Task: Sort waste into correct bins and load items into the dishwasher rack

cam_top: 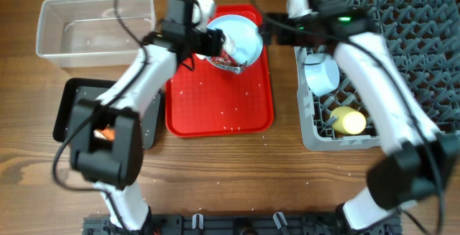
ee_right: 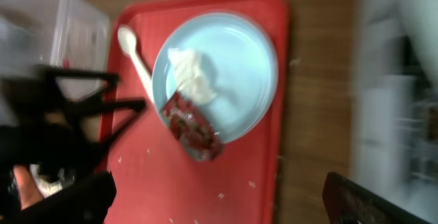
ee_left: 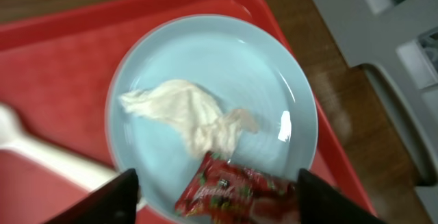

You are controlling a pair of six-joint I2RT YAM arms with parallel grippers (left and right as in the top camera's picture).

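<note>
A pale blue plate [cam_top: 244, 37] sits at the far end of the red tray [cam_top: 219, 106]. On it lie a white tissue wad [ee_left: 185, 114] and a crumpled red foil wrapper [ee_left: 233, 190], which overhangs the plate's near rim [ee_right: 195, 131]. My left gripper [ee_left: 219, 200] is open, with a finger on each side of the wrapper. My right gripper [ee_right: 219, 203] is open and empty above the red tray, beside the plate. A white spoon [ee_right: 137, 59] lies on the tray beside the plate. A pale bowl [cam_top: 321, 73] and the yellow cup [cam_top: 348, 122] sit in the grey rack [cam_top: 410, 19].
The clear tub [cam_top: 97, 30] stands at the back left. The black tray [cam_top: 72, 109] in front of it holds an orange carrot [cam_top: 106, 131], partly hidden by my left arm. Rice grains [cam_top: 228, 113] are scattered over the red tray and the wooden table.
</note>
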